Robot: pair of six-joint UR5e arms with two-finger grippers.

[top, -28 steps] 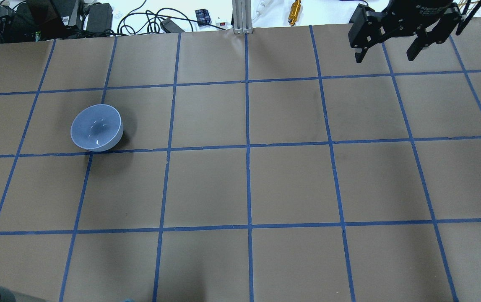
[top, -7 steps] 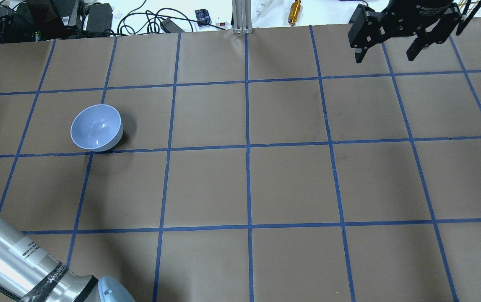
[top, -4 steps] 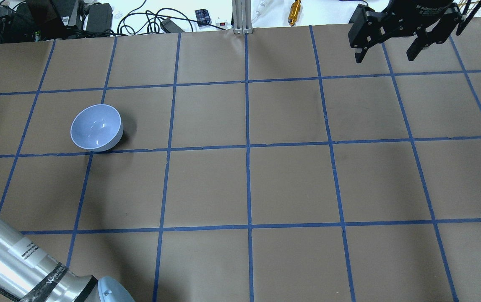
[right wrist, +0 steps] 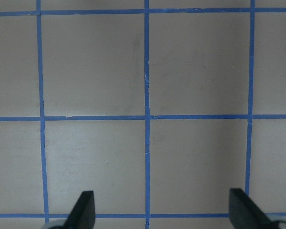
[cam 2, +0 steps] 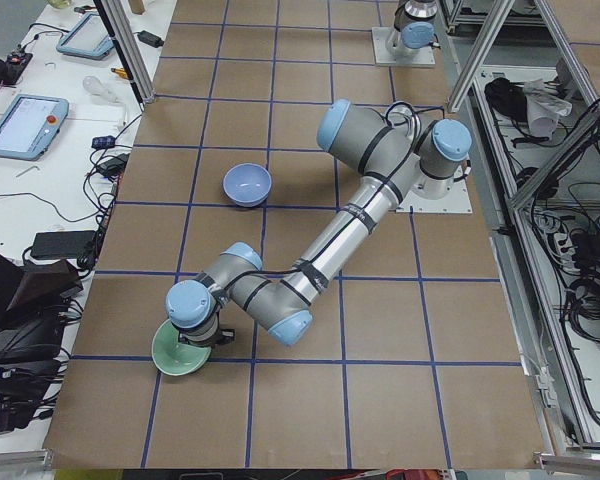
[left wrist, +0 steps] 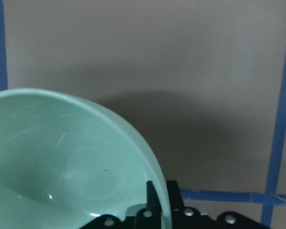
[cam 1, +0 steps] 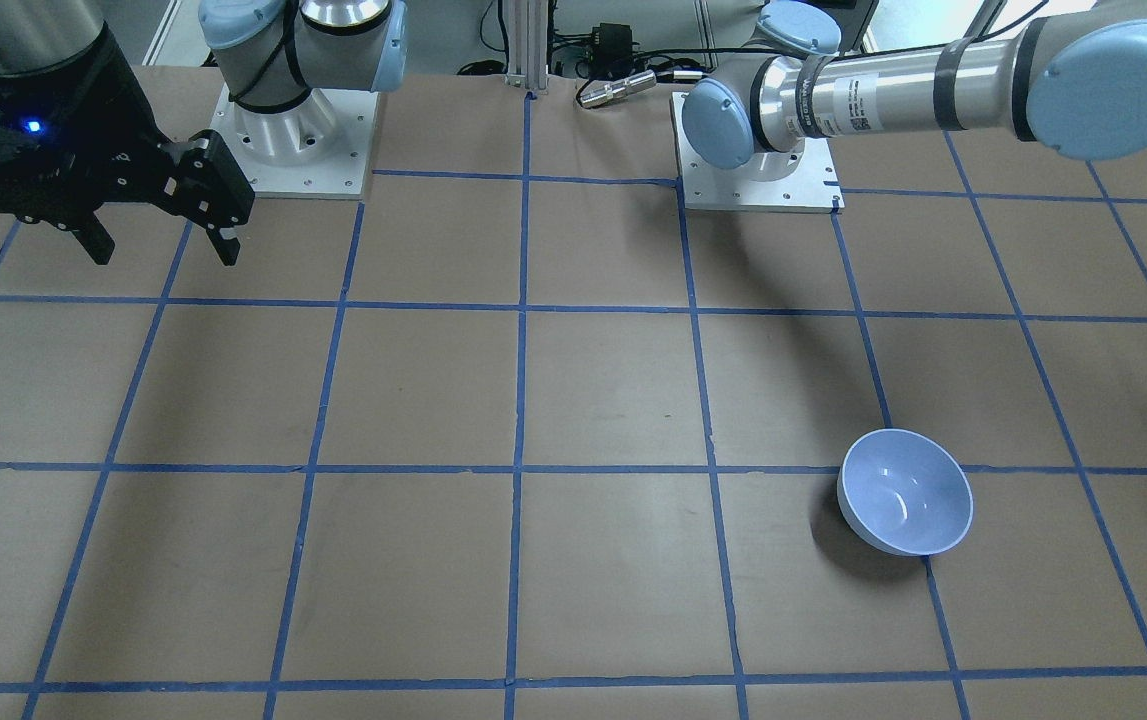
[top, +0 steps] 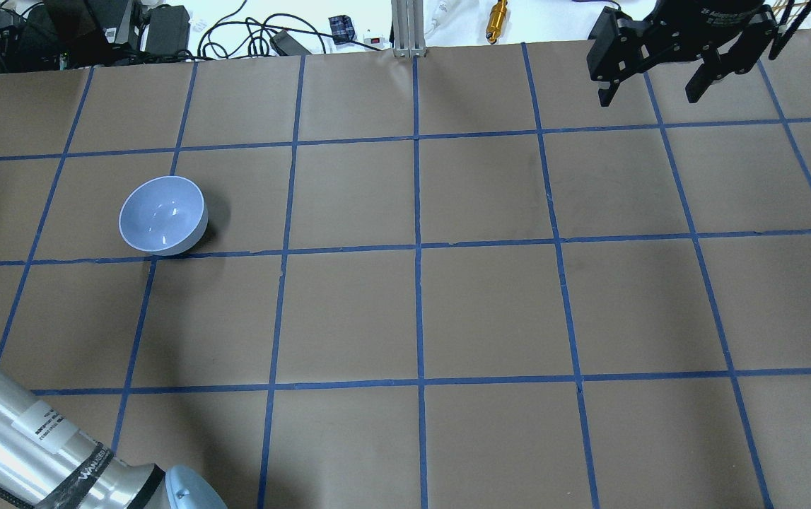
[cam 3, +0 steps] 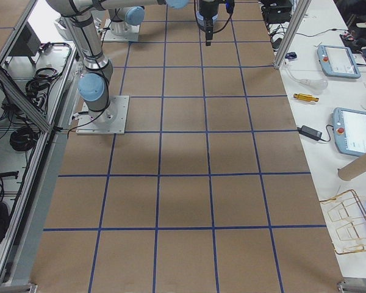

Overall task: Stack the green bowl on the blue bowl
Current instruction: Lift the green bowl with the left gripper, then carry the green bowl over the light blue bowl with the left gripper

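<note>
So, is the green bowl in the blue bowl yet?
No: the blue bowl is empty, and the green bowl is well apart from it, held in the left gripper.

Count's in: two small, glossy round bowls, one pale mint-green bowl point(cam 2: 178, 355) and one pale lavender-blue bowl point(top: 162, 215). Two black two-finger grippers: left gripper point(left wrist: 161, 202), right gripper point(top: 650, 97). Two grey touchscreen pendants point(cam 3: 338, 61) point(cam 3: 354, 128). One brass-coloured cylinder point(top: 497, 20).

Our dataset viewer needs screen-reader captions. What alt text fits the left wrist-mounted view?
A glossy, round mint-green bowl fills the lower left, its rim straddled at the bottom edge by the black left gripper. Behind it lies the brown paper table, crossed by blue tape lines.
</note>
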